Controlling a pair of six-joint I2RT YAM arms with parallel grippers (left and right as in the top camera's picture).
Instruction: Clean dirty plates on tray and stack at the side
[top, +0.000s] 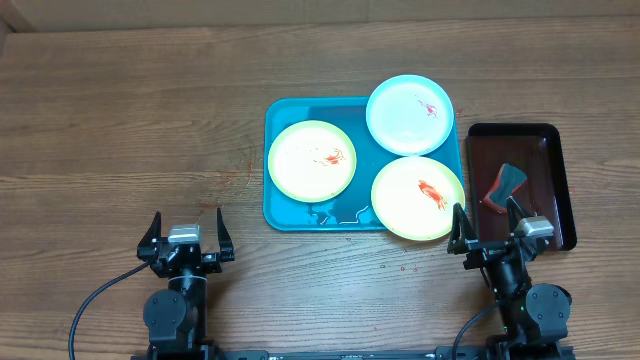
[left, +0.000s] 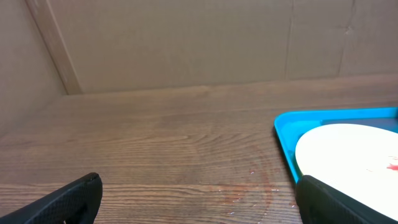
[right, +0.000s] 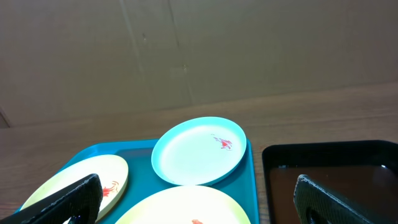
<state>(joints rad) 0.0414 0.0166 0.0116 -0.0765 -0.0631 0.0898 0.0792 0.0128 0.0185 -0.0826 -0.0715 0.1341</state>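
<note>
The turquoise tray (top: 290, 208) lies at the table's middle right and carries three plates. A pale yellow-green plate (top: 311, 159) with a red smear sits at its left. The light blue plate (top: 410, 113) leans over its back right rim. Another yellow-green plate (top: 417, 197) with a red smear overhangs its front right corner. My left gripper (top: 187, 238) stands open near the front edge, left of the tray, holding nothing. My right gripper (top: 488, 228) is open too, just in front of the tray's right corner. In the right wrist view the blue plate (right: 199, 150) and tray (right: 251, 180) lie ahead.
A dark brown-red tray (top: 555, 170) sits right of the turquoise one, with a sponge-like red and dark blue thing (top: 504, 186) in it. Faint red stains mark the wood (top: 230, 180) left of the tray. A cardboard wall (left: 186, 37) stands behind the table.
</note>
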